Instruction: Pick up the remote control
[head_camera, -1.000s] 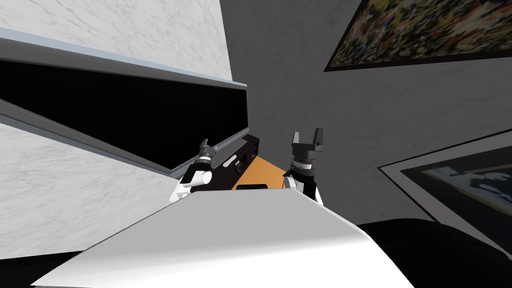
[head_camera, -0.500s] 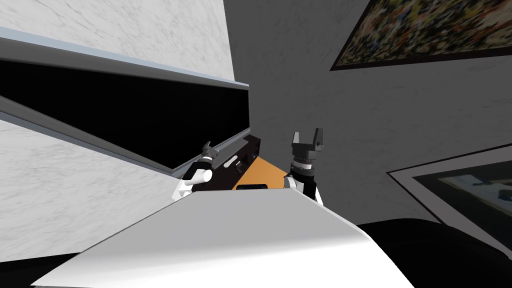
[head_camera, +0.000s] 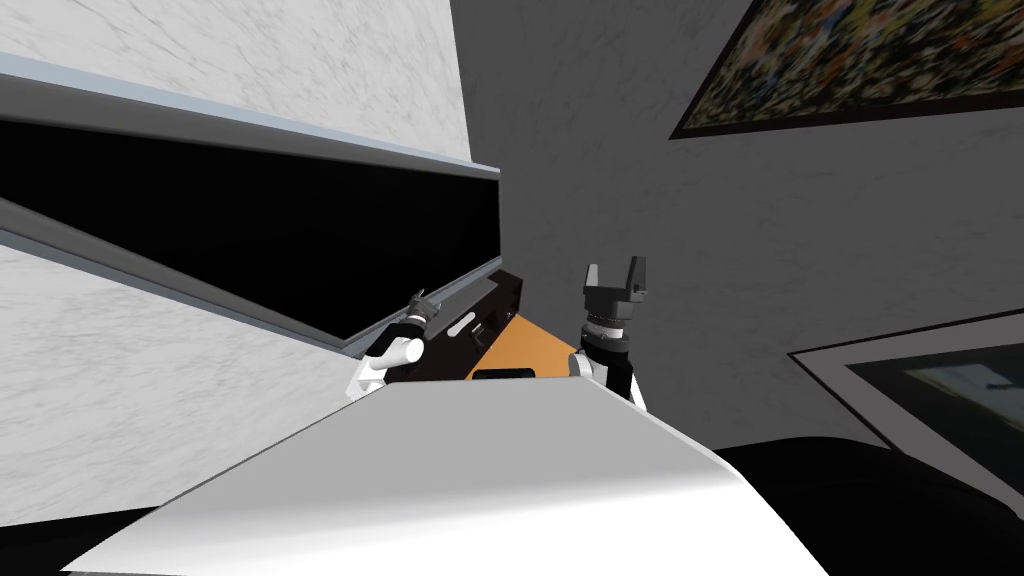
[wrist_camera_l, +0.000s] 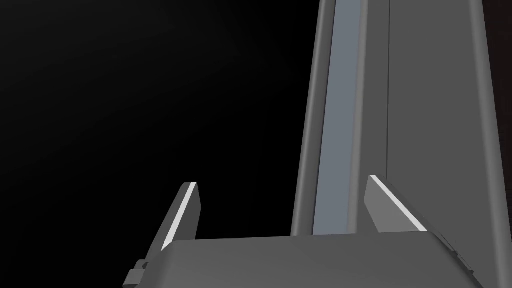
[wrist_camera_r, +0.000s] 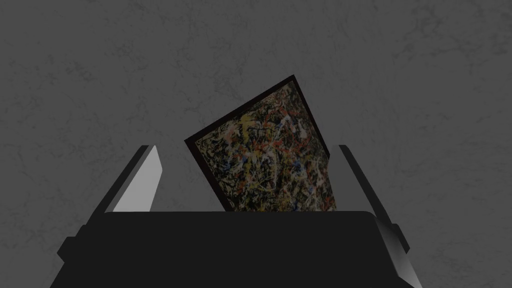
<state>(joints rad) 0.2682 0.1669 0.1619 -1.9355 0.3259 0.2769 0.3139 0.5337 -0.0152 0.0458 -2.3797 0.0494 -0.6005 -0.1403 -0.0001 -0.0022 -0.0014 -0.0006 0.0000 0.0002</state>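
Note:
A small flat black part of my own body shows against an orange surface (head_camera: 535, 345) just beyond my chest. A dark low cabinet (head_camera: 470, 325) beside it carries a short white bar (head_camera: 462, 322); I cannot tell what that bar is. My left gripper (head_camera: 422, 303) hovers at the cabinet's left, close under the lower frame of a big black screen (head_camera: 250, 230). Seen from the left wrist, its fingers (wrist_camera_l: 182, 212) stand open in front of the screen's grey frame (wrist_camera_l: 340, 125), with nothing between them. My right gripper (head_camera: 615, 275) is raised to the right of the cabinet, open and empty (wrist_camera_r: 250, 170).
The big screen with its grey frame fills the left side against a white marbled wall (head_camera: 130, 400). A dark grey wall (head_camera: 620, 180) stands right behind the cabinet, with framed pictures (head_camera: 860, 60) on it. The cabinet sits in a tight corner between screen and wall.
The whole head view has shifted slightly, so I have turned a little. My left gripper has edged a bit right and down toward the dark cabinet. The right arm holds still.

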